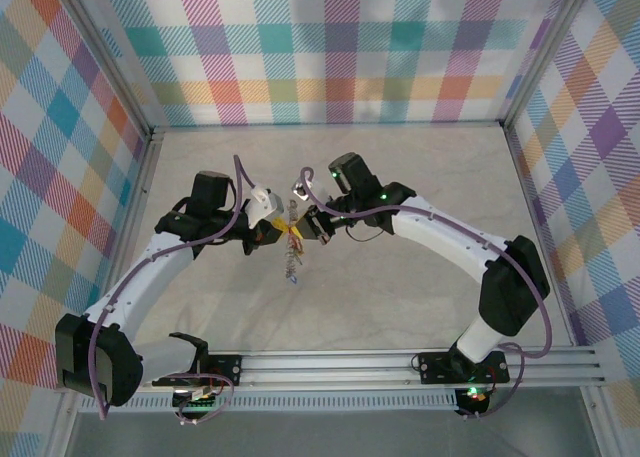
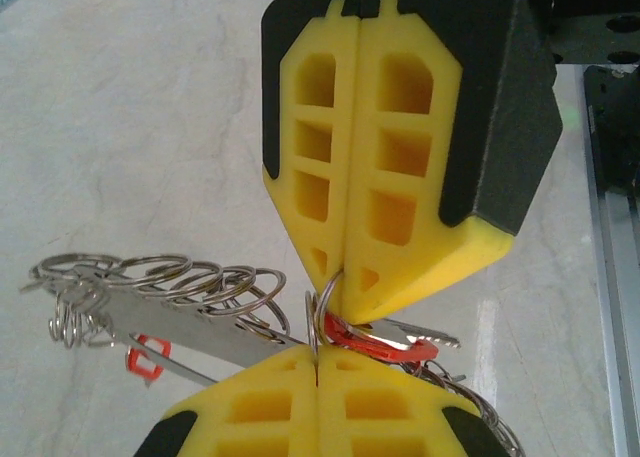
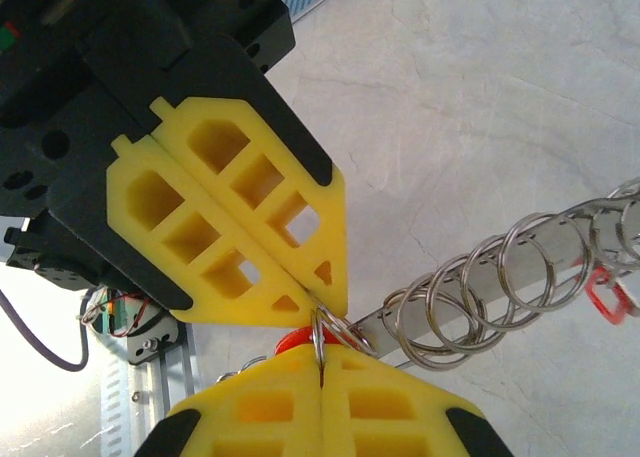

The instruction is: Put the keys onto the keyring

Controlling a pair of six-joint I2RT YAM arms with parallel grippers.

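Note:
My two grippers meet tip to tip above the middle of the table, left gripper (image 1: 281, 228) and right gripper (image 1: 304, 224). Both are shut. In the left wrist view my left gripper (image 2: 317, 373) pinches a thin split ring (image 2: 316, 327) in its seam. The right gripper's fingers (image 2: 400, 177) close on a neighbouring ring from above. A key with a red tag (image 2: 385, 343) hangs on these rings. The right wrist view shows my right gripper (image 3: 322, 373) nipping a ring (image 3: 320, 339) beside the red tag (image 3: 296, 338). A flat grey metal band (image 2: 190, 333), likely the keyring (image 3: 470, 315) seen edge-on, carries several small rings.
The bunch dangles (image 1: 292, 262) below the grippers over the pale marbled tabletop (image 1: 400, 167). A small red tag (image 3: 606, 299) hangs at the band's far end. Checkered walls (image 1: 330, 47) enclose three sides. The aluminium rail (image 1: 400, 362) runs along the near edge.

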